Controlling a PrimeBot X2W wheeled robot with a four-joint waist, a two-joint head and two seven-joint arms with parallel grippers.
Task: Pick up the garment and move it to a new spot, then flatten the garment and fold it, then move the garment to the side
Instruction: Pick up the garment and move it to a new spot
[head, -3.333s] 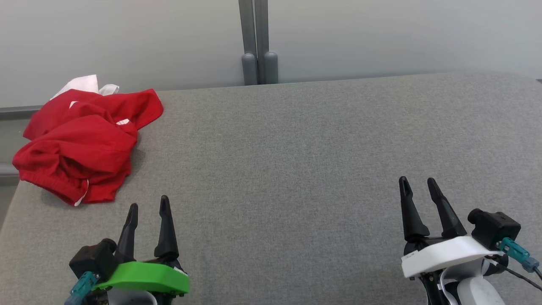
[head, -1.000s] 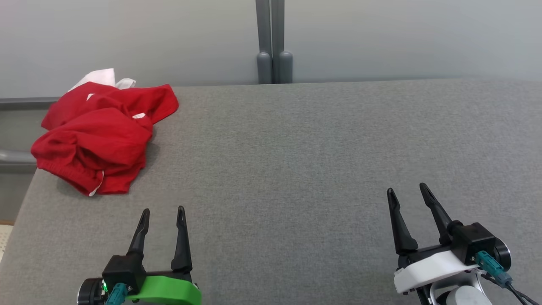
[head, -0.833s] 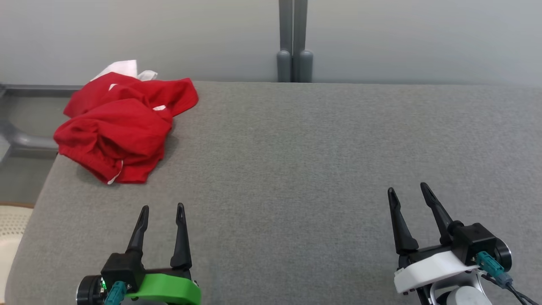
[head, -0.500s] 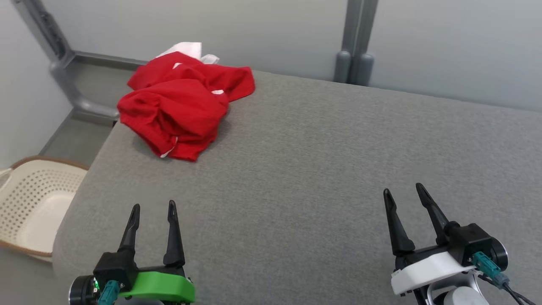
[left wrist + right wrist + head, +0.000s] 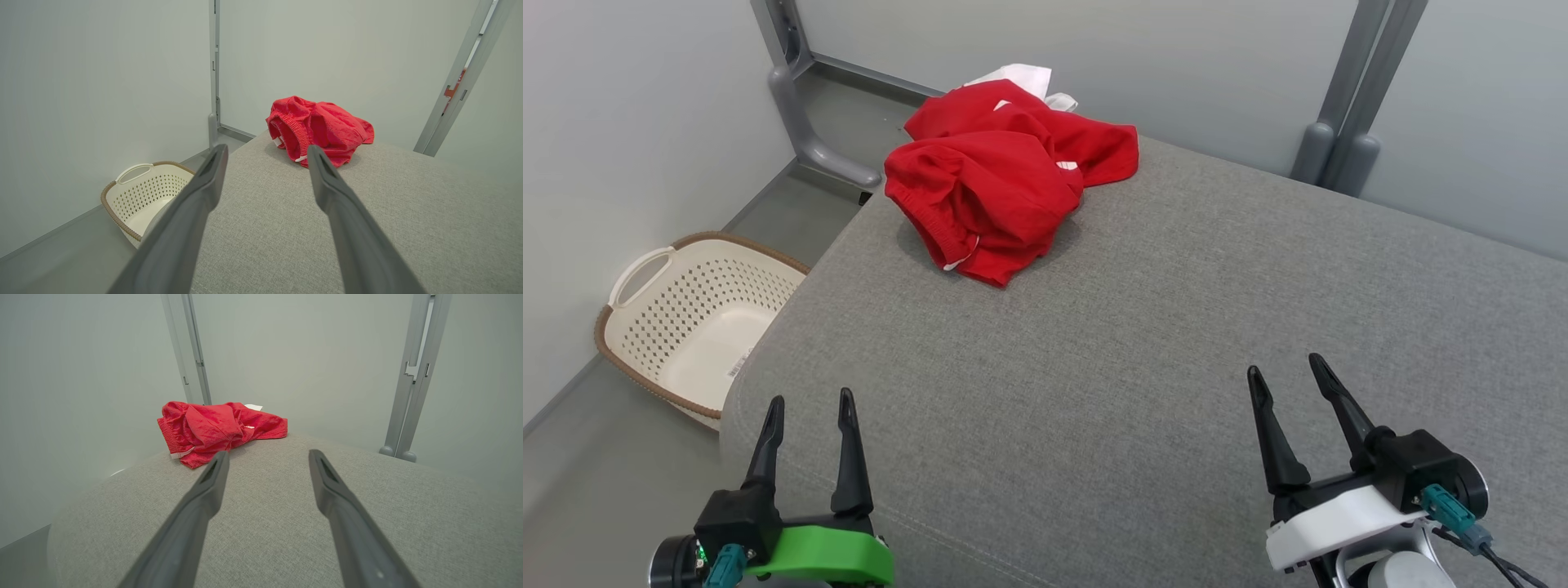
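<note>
The left fingers (image 5: 849,457) and right fingers (image 5: 1268,433) stand spread and empty above the grey worktop (image 5: 1176,327), likely readied for a grab. The crumpled red garment (image 5: 1005,175) lies well ahead, nearer the left pair.

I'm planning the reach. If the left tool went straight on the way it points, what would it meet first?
Probably the crumpled red shorts, near their elastic waistband; the left tool aims about there. Depth is unclear, so it might graze the grey cushion first.
</note>
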